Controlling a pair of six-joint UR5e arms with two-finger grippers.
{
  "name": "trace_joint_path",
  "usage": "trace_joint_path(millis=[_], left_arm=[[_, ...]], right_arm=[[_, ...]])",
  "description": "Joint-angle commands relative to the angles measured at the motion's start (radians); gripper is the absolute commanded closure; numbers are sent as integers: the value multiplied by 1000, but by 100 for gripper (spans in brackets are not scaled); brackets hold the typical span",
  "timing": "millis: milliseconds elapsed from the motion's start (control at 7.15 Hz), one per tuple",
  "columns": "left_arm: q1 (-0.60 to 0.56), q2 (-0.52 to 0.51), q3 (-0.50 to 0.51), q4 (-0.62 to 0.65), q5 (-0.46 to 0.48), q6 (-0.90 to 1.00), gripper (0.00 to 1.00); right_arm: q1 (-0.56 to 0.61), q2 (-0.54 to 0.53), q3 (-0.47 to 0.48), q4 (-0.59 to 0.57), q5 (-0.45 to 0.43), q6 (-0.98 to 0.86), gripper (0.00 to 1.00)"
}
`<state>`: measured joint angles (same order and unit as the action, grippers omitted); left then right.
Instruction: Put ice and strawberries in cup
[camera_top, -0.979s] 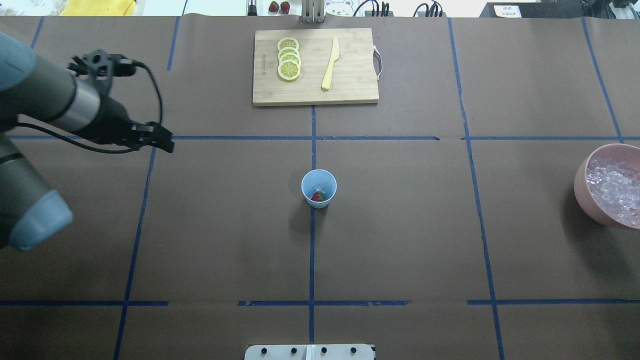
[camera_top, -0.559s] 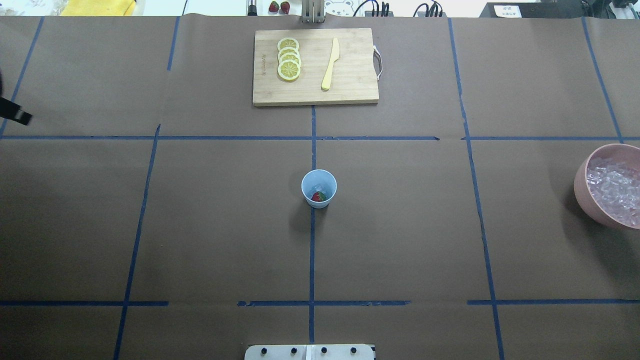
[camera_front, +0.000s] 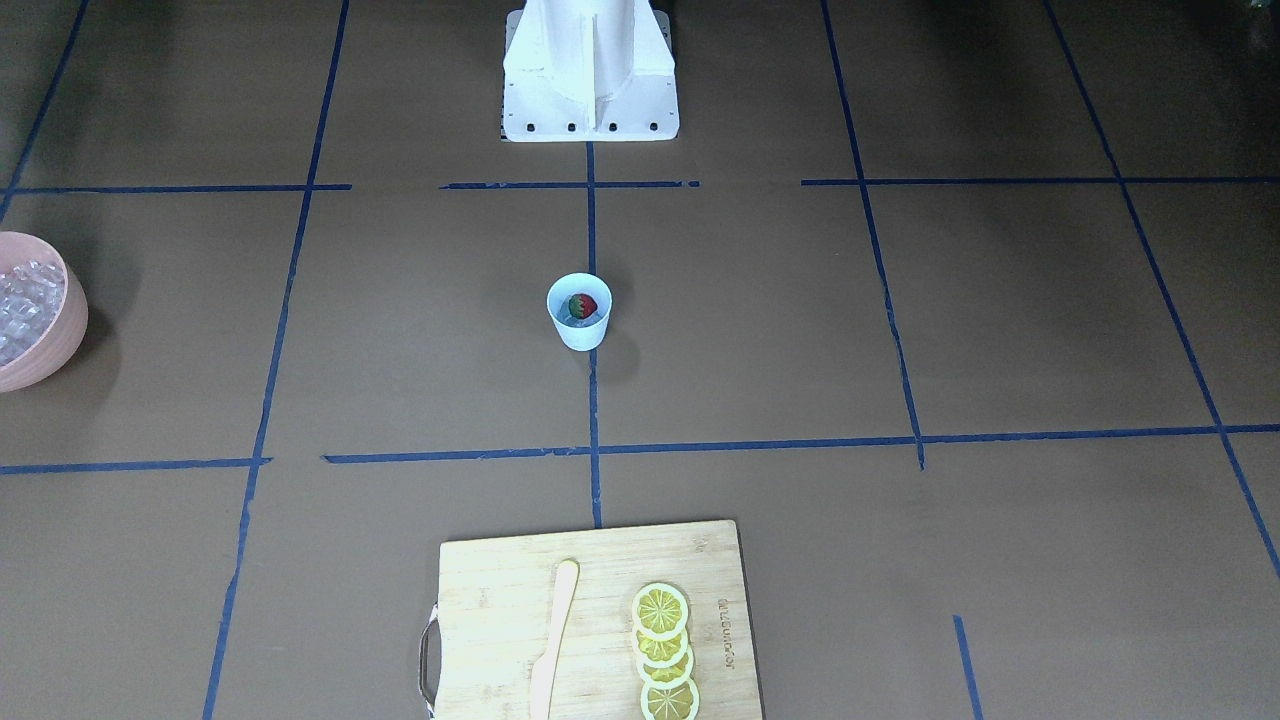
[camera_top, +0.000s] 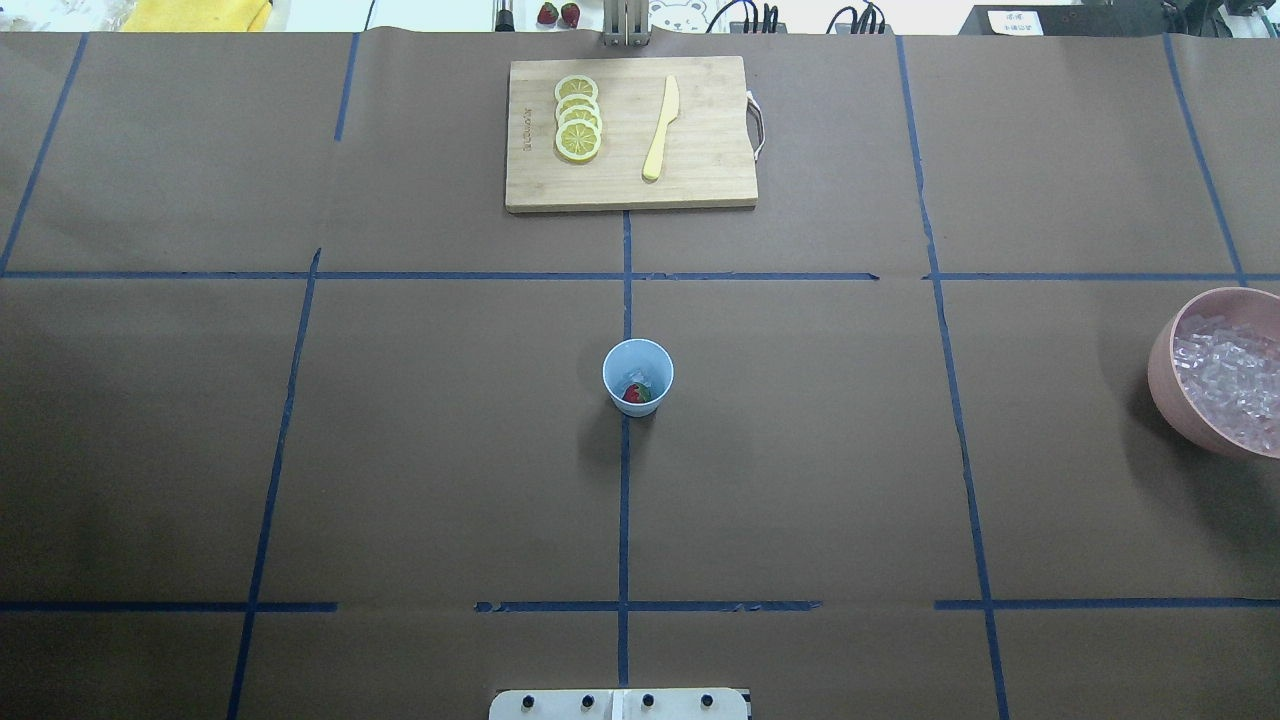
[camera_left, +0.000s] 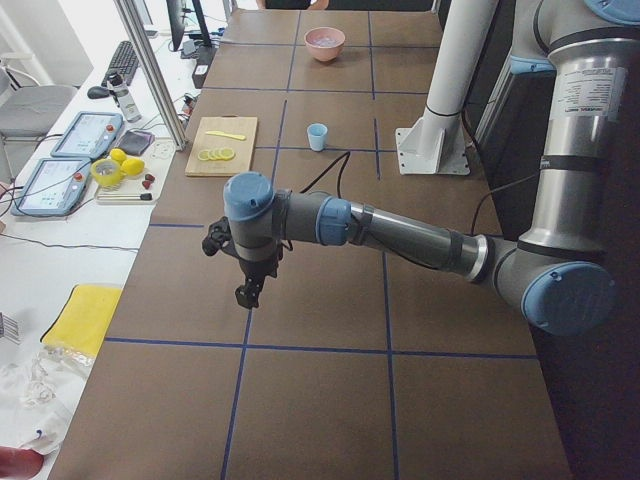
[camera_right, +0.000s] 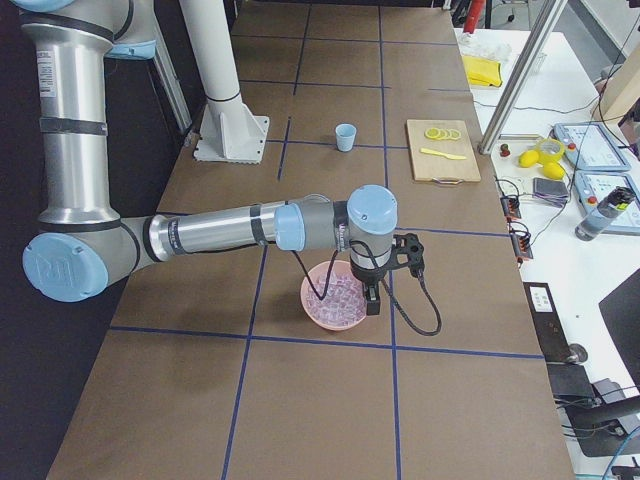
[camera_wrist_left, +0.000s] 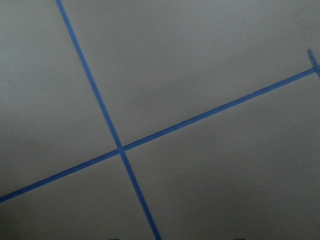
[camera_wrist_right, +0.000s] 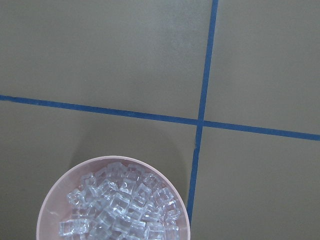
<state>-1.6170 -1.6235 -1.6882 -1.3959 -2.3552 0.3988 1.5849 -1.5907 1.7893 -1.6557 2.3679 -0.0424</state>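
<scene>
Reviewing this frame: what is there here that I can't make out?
- Left gripper: seen only in the exterior left view, small and dark; open or shut cannot be told.
- Right gripper: seen only in the exterior right view; same doubt.
- Ice in the cup: too small overhead, and covered by the strawberry in the front-facing view; the count is unclear.
- Bowl: cut off by the right edge of the overhead view.
</scene>
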Motion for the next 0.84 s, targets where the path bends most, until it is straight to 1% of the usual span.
trace_joint_path(millis=[0,140,280,420,559,699], left_arm=[[-105,20,81,129,-3,60,0],[-119,16,38,269,-4,54,0],[-116,25,30,316,-3,17,0],[-115,78,21,307,-10,9,0],[-97,114,28,208,-10,8,0],[-84,149,28,98,-10,6,0]], right_arm=[[9,-2,7,-18,-1,-1,0],[7,-17,5,-22,-5,-1,0],[3,-26,5,-22,-7,-2,0],[-6,-38,5,-22,-51,-10,0],[-9,-34,5,-22,-80,-20,0],[-13,-34,2,-22,-79,-20,0]])
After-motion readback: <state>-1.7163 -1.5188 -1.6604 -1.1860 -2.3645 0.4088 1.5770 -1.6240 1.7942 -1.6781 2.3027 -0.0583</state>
